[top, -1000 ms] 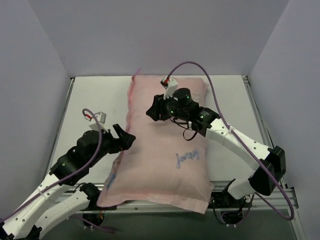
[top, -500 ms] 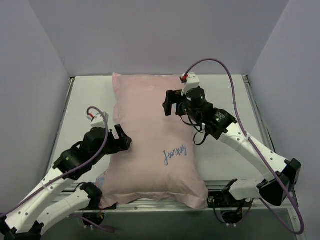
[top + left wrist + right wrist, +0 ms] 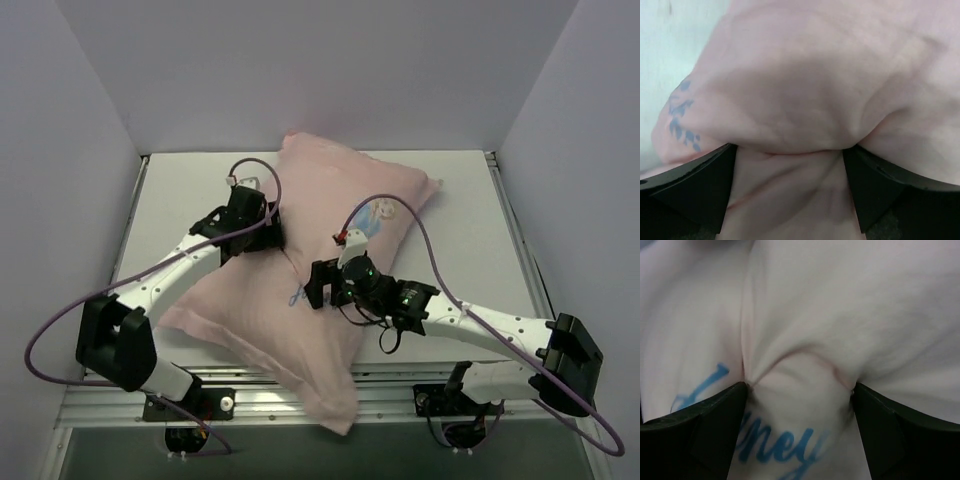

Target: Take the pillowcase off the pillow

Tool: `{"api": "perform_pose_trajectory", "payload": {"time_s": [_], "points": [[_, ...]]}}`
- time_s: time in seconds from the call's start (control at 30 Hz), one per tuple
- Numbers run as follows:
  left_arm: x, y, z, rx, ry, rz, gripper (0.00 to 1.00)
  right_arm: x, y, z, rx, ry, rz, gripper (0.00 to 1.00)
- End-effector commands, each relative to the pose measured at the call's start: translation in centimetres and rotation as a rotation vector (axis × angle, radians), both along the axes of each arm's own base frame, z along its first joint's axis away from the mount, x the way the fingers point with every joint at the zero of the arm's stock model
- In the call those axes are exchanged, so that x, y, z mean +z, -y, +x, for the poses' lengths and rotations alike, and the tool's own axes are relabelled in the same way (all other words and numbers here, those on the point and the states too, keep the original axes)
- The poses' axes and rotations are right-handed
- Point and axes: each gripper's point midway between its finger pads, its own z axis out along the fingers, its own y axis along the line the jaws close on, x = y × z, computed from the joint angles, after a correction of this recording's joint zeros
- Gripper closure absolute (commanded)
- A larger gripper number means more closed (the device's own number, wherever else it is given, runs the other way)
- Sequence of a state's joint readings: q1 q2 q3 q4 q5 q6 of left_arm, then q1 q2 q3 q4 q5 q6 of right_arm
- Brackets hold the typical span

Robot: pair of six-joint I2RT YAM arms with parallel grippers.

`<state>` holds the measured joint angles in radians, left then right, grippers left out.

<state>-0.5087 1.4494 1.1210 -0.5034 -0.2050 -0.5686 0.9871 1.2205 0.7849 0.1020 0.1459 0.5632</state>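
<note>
The pillowcase point(image 3: 340, 185) shows its pale pink side, with blue script point(image 3: 298, 296) and a cartoon girl print point(image 3: 378, 215). It lies diagonally across the table, and its near corner hangs over the front edge. The white pillow is hidden inside it. My left gripper point(image 3: 272, 240) is at its left edge. In the left wrist view point(image 3: 790, 150) the jaws clamp a thick fold of pink fabric point(image 3: 805, 75). My right gripper point(image 3: 318, 285) is at the middle by the script. In the right wrist view point(image 3: 800, 385) the jaws squeeze a bulge of fabric point(image 3: 840, 300).
The white table point(image 3: 190, 190) shows bare surface to the left and right point(image 3: 470, 250) of the pillow. Grey walls enclose three sides. A metal rail point(image 3: 250, 385) runs along the front edge. Purple cables point(image 3: 60, 350) loop from both arms.
The pillow has swung from lengthwise to diagonal, its top end now to the right. My left arm reached far forward to its left edge. My right gripper moved back from its far end to the middle.
</note>
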Motion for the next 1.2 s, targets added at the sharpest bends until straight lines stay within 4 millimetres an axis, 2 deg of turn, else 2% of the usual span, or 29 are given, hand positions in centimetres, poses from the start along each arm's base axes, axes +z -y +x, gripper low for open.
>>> {"api": "perform_pose_trajectory", "payload": {"time_s": [0.0, 0.03, 0.07, 0.1, 0.17, 0.2, 0.23, 0.27, 0.3, 0.33, 0.37, 0.4, 0.43, 0.5, 0.53, 0.6, 0.63, 0.73, 0.77, 0.83, 0.87, 0.9, 0.93, 0.97, 1.03, 1.07, 1.1, 1.13, 1.17], "points": [[8.4, 4.7, 8.1, -0.087, 0.3, -0.103, 0.06, 0.7, -5.7, -5.2, 0.196, -0.083, 0.105, 0.2], [8.9, 5.1, 8.9, -0.092, 0.311, -0.099, 0.06, 0.6, -6.2, -5.4, 0.211, -0.077, 0.085, 0.2], [11.2, 5.2, 9.6, -0.085, 0.361, -0.112, 0.06, 0.7, -6.2, -5.2, 0.214, -0.061, 0.062, 0.2], [11.9, 5.0, 9.9, -0.08, 0.383, -0.101, 0.06, 2.1, -6.5, -4.6, 0.204, -0.029, 0.071, 0.19], [14.4, 3.5, 9.6, -0.026, 0.442, -0.087, 0.06, 3.4, -5.9, -3.5, 0.162, 0.016, 0.052, 0.18], [14.6, 2.9, 9.1, -0.01, 0.448, -0.077, 0.06, 4.1, -5.4, -2.9, 0.143, 0.049, 0.037, 0.18], [16.4, 1.9, 8.0, 0.007, 0.486, -0.087, 0.06, 5.6, -4.8, -1.6, 0.084, 0.093, 0.034, 0.17], [16.6, 1.0, 7.4, 0.034, 0.493, -0.071, 0.06, 6.3, -3.4, -0.5, 0.035, 0.111, 0.017, 0.17], [15.4, 0.3, 6.4, 0.048, 0.472, -0.057, 0.06, 7.1, -2.5, 0.3, 0.0, 0.136, 0.008, 0.16], [16.7, -0.7, 5.0, 0.066, 0.499, -0.071, 0.06, 7.5, -0.9, 1.4, -0.062, 0.156, -0.024, 0.16], [15.8, -1.8, 4.0, 0.091, 0.467, -0.044, 0.06, 8.7, 1.3, 2.8, -0.13, 0.17, -0.033, 0.16], [14.0, -2.5, 2.8, 0.109, 0.422, -0.034, 0.06, 9.3, 2.8, 3.6, -0.176, 0.182, -0.042, 0.15], [14.4, -3.1, 1.3, 0.119, 0.427, -0.051, 0.06, 10.7, 4.8, 4.4, -0.24, 0.217, -0.043, 0.14], [12.4, -3.6, -1.0, 0.127, 0.366, -0.071, 0.06, 11.7, 9.3, 6.2, -0.383, 0.241, -0.084, 0.11], [10.7, -3.6, -2.8, 0.111, 0.34, -0.082, 0.06, 12.8, 11.3, 6.6, -0.447, 0.264, -0.082, 0.1], [8.9, -3.0, -4.3, 0.097, 0.304, -0.124, 0.06, 13.1, 16.7, 8.1, -0.627, 0.274, -0.135, 0.06], [7.2, -2.9, -5.3, 0.085, 0.268, -0.134, 0.06, 13.0, 18.3, 8.5, -0.672, 0.268, -0.148, 0.05], [4.3, -2.4, -6.2, 0.081, 0.201, -0.151, 0.06, 10.7, 21.7, 9.7, -0.745, 0.198, -0.193, 0.04], [4.0, -2.2, -6.1, 0.083, 0.195, -0.158, 0.06, 9.7, 21.8, 10.0, -0.729, 0.173, -0.198, 0.04], [3.3, -2.0, -5.2, 0.095, 0.2, -0.154, 0.06, 5.9, 19.8, 10.0, -0.609, 0.066, -0.191, 0.04], [3.0, -2.1, -4.8, 0.109, 0.203, -0.152, 0.06, 4.8, 18.4, 10.2, -0.53, 0.053, -0.182, 0.05], [2.3, -2.1, -4.3, 0.127, 0.198, -0.143, 0.06, 2.7, 15.2, 9.0, -0.351, -0.03, -0.12, 0.07], [2.4, -2.2, -3.5, 0.147, 0.22, -0.149, 0.06, 0.9, 12.9, 8.1, -0.241, -0.093, -0.087, 0.1], [2.2, -3.1, -2.8, 0.188, 0.231, -0.134, 0.06, 0.6, 10.6, 7.6, -0.163, -0.105, -0.029, 0.15], [1.8, -4.1, -1.0, 0.236, 0.246, -0.113, 0.06, 0.0, 6.1, 5.7, -0.052, -0.128, 0.059, 0.16], [1.9, -4.7, -0.2, 0.247, 0.254, -0.101, 0.06, 0.1, 2.4, 2.6, 0.06, -0.124, 0.065, 0.16], [2.0, -5.8, 1.4, 0.282, 0.258, -0.093, 0.06, -0.3, 0.7, 1.5, 0.087, -0.137, 0.07, 0.15], [2.5, -6.1, 2.6, 0.29, 0.277, -0.103, 0.06, 0.4, -1.4, 0.5, 0.138, -0.112, 0.097, 0.15], [2.9, -6.1, 3.4, 0.273, 0.277, -0.109, 0.06, 0.5, -3.8, -2.1, 0.234, -0.116, 0.1, 0.15]]}}
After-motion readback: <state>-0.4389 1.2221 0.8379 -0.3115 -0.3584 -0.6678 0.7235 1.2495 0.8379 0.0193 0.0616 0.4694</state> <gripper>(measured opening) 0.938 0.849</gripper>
